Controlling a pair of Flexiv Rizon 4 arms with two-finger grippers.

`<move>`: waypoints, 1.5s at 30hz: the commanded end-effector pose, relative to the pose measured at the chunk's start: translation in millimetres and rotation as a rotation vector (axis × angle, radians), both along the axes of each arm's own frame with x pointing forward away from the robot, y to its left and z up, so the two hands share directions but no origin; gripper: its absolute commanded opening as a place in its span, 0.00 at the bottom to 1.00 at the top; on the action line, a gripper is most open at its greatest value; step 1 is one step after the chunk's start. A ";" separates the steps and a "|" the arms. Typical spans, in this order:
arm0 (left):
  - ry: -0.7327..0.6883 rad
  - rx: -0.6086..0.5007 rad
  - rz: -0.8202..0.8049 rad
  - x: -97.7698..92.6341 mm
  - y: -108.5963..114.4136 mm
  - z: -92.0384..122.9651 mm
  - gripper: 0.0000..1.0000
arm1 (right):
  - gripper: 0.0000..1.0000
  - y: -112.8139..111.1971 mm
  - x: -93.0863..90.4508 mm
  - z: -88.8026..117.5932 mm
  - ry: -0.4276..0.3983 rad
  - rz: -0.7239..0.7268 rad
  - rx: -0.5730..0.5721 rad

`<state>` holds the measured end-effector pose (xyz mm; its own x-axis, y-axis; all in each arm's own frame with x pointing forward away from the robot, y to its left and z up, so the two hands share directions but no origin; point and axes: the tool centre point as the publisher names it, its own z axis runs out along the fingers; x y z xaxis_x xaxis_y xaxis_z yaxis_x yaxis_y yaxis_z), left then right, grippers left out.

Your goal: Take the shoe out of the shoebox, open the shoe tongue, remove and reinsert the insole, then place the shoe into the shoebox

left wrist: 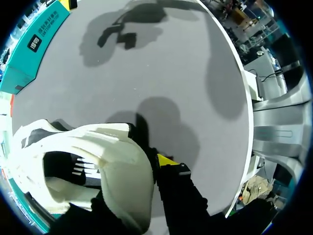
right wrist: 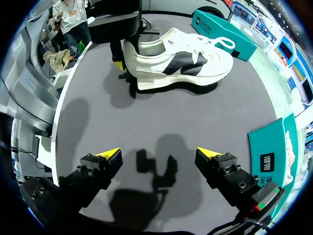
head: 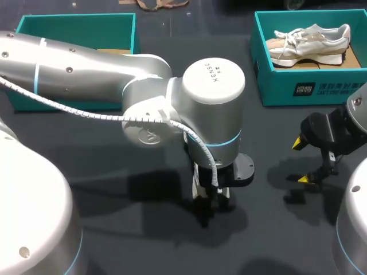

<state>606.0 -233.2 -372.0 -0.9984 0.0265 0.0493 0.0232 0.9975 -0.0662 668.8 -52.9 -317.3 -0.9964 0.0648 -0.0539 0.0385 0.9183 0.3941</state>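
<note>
A white shoe with dark side panels (right wrist: pixel 181 61) lies on the dark table near the middle. From the head view only a sliver of the shoe (head: pixel 197 187) shows under my left wrist. My left gripper (head: pixel 209 200) points down at the heel. In the left wrist view the heel wall (left wrist: pixel 122 166) stands between the fingers of my left gripper (left wrist: pixel 142 169). One yellow-tipped finger (left wrist: pixel 166 160) presses its outside; the other is hidden inside the shoe. My right gripper (head: pixel 307 163) (right wrist: pixel 159 156) hangs open over bare table to the shoe's right, holding nothing.
A teal shoebox (head: pixel 309 86) at the back right holds another pale shoe (head: pixel 309 40). A second teal box (head: pixel 74 23) stands at the back left, partly behind my left arm. Bare table lies between the two grippers.
</note>
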 end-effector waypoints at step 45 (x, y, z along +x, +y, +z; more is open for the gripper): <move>0.054 0.100 -0.127 196.7 166.7 218.4 0.00 | 1.00 0.4 -1.2 0.1 -0.002 -0.002 -0.003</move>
